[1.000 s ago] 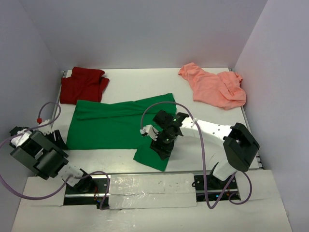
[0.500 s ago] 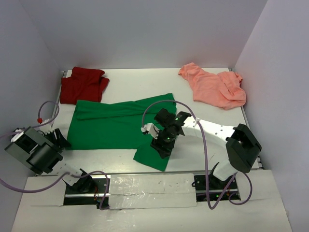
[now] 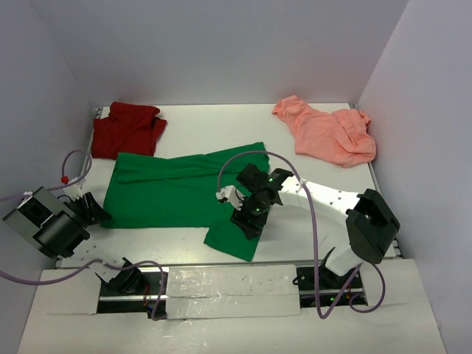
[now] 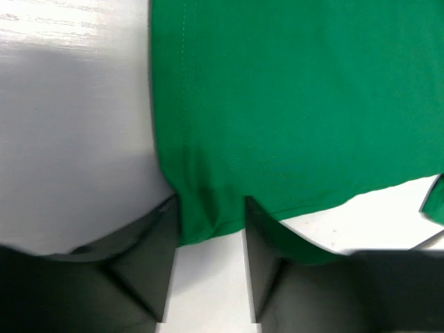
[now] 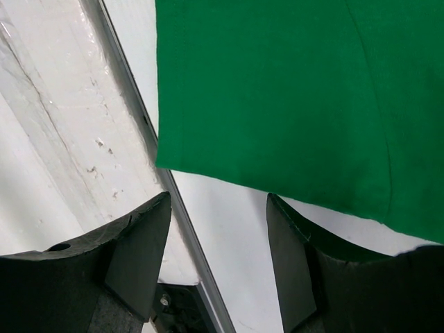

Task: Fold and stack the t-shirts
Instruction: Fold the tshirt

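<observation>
The green t-shirt (image 3: 162, 195) lies spread on the white table, with a flap hanging toward the front edge. The dark red t-shirt (image 3: 129, 129) lies crumpled at the back left. The salmon pink t-shirt (image 3: 324, 133) lies crumpled at the back right. My left gripper (image 3: 94, 210) is at the green shirt's near left corner. In the left wrist view (image 4: 208, 222) it is open and the corner of the green cloth (image 4: 291, 104) lies between its fingertips. My right gripper (image 3: 245, 223) is open over the front flap; its wrist view (image 5: 218, 208) shows the green edge (image 5: 277, 90) just beyond the fingertips.
A taped metal rail (image 3: 228, 280) runs along the table's front edge and shows in the right wrist view (image 5: 180, 208). White walls close in the left, back and right sides. Purple cables loop off both arms.
My left gripper has moved slightly to the right at the green shirt's near left corner. My right gripper has hardly moved over the front flap.
</observation>
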`<state>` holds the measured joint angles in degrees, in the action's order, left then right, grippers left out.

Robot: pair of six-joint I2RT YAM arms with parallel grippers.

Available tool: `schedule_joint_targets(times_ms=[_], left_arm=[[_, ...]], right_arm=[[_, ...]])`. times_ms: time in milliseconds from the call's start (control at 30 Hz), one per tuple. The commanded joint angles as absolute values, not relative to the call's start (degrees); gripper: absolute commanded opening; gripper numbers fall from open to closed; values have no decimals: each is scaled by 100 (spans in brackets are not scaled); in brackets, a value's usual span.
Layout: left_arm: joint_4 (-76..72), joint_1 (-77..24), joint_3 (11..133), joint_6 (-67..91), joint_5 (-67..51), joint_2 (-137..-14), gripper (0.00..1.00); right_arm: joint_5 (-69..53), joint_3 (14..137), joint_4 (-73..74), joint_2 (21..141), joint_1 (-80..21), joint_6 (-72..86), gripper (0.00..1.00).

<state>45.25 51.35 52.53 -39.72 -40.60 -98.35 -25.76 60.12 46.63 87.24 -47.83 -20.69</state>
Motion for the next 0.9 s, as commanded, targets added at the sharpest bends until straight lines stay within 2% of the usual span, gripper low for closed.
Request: schedule_joint_targets(times_ms=[0, 100, 233, 267, 433, 867], left_arm=[[4315, 5028, 5010, -4341, -3331, -10186, 47], [4394, 5027, 5010, -4350, -3244, -10222, 38], [4324, 5027, 4975, -4280, -3182, -10169, 32], [4342, 5036, 4983, -4263, -3190, -10143, 20], [4482, 5027, 5062, -4351, -3094, -10090, 0], [4632, 5036, 5054, -4368, -3129, -9826, 0]], right_arm=[[-2435, 6284, 4790, 8569, -4729, -2136, 64], [-2435, 6310, 4825, 8613, -4694, -2153, 64], [-2540, 6346, 5027, 8771, -4667, -2258, 63], [-2618, 6346, 5123, 8824, -4667, -2285, 63], [-2997, 6084, 5546, 9281, -4737, -2645, 63], [-1494, 5423, 4237, 9009, -5738, -2338, 70]])
